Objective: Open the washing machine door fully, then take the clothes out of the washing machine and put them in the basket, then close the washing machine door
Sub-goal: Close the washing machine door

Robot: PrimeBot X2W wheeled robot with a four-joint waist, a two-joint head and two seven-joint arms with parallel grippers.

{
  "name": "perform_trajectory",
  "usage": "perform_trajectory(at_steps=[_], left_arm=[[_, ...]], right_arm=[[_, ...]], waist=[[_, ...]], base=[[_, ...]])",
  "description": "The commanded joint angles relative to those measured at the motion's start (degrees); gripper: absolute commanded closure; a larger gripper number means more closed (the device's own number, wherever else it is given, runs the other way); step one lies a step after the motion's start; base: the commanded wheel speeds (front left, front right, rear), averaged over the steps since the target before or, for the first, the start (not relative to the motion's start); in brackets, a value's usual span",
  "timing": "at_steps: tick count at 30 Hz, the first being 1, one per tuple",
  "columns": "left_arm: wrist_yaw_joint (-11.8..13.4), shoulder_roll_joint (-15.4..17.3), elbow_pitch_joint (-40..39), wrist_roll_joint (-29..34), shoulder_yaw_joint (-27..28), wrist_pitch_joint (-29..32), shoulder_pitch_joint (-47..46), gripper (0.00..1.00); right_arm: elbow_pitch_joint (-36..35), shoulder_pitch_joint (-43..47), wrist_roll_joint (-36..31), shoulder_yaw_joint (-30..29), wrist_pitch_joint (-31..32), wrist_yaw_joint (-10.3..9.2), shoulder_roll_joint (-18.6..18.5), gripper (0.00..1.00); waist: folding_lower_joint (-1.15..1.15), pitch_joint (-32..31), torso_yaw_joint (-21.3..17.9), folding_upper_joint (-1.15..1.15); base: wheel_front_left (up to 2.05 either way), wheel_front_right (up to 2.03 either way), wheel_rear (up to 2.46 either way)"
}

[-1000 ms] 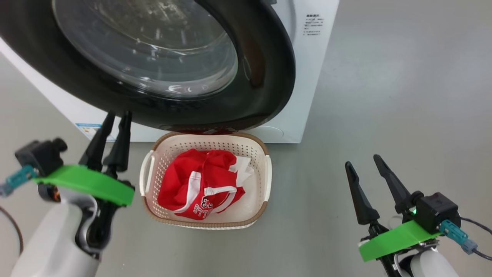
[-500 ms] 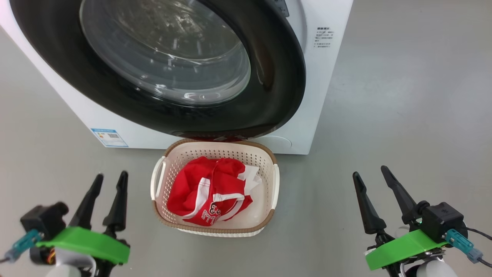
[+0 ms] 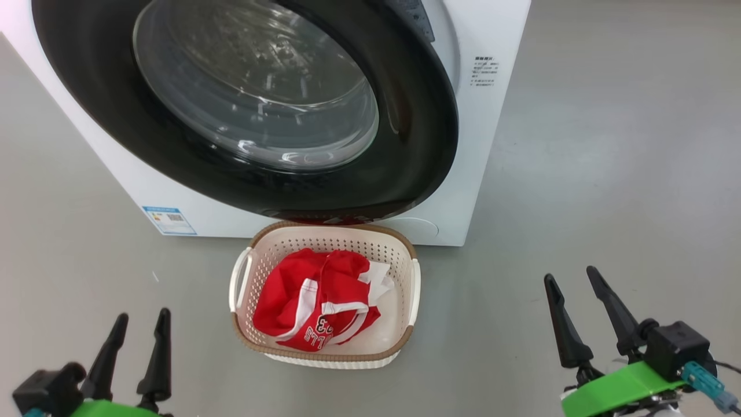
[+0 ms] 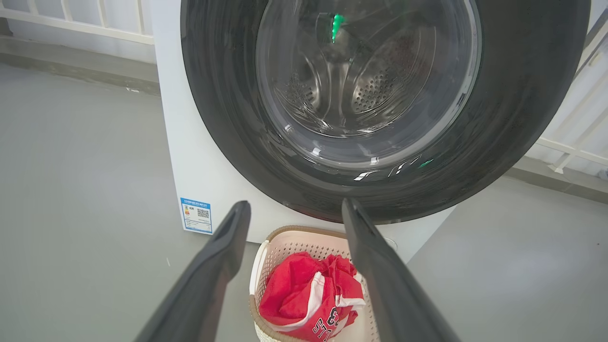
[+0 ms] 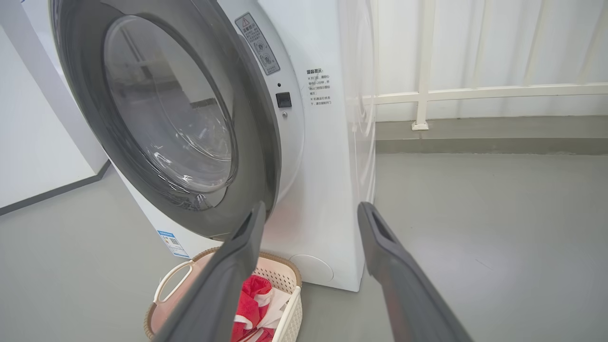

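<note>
The white washing machine [image 3: 492, 116] stands ahead. Its door [image 3: 417, 139], black-rimmed with a glass bowl, hangs over the basket. From the right wrist view the door [image 5: 259, 123] stands slightly off the front panel on the latch side. The cream basket [image 3: 240, 278] sits on the floor under the door's lower rim and holds the red and white clothes [image 3: 301, 295]. My left gripper [image 3: 143, 315] is open and empty, low at the left, well short of the door. Off to the basket's right, my right gripper [image 3: 569, 274] is also open and empty.
Grey floor lies on both sides of the basket. A blue label sticker [image 3: 169, 219] marks the machine's lower left. A white railing [image 5: 475, 92] and a wall run behind and to the right of the machine.
My left gripper has pulled back and down from the door's lower rim, and its fingers have spread wider. The head camera has shifted, so the machine sits lower in view. The right gripper keeps its place.
</note>
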Motion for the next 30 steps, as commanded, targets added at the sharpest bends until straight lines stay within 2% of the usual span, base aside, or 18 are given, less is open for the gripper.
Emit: perform_trajectory(at_steps=[1, 12, 30], left_arm=[[-0.3, 0.6, -2.1, 1.3, 3.5, -0.5, 0.8, 0.00], [-0.3, -1.3, -5.3, 6.0, 7.7, -0.5, 6.1, 0.00], [-0.3, -2.4, -9.0, 9.4, 9.8, -0.5, 10.8, 0.00]], right_arm=[[-1.6, 0.8, -0.3, 0.8, -0.4, 0.35, -0.5, 0.00], [-2.1, 3.8, -0.1, -0.7, -0.4, 0.35, -0.2, 0.00], [-3.2, 9.1, -0.2, -3.9, -0.4, 0.35, 0.3, 0.00]], waist=[[0.00, -0.5, -0.2, 0.00], [0.00, -2.5, -1.0, 0.00], [0.00, -4.8, -2.1, 0.00]], base=[[0.00, 0.00, 0.00], [0.00, 0.00, 0.00], [0.00, 0.00, 0.00]])
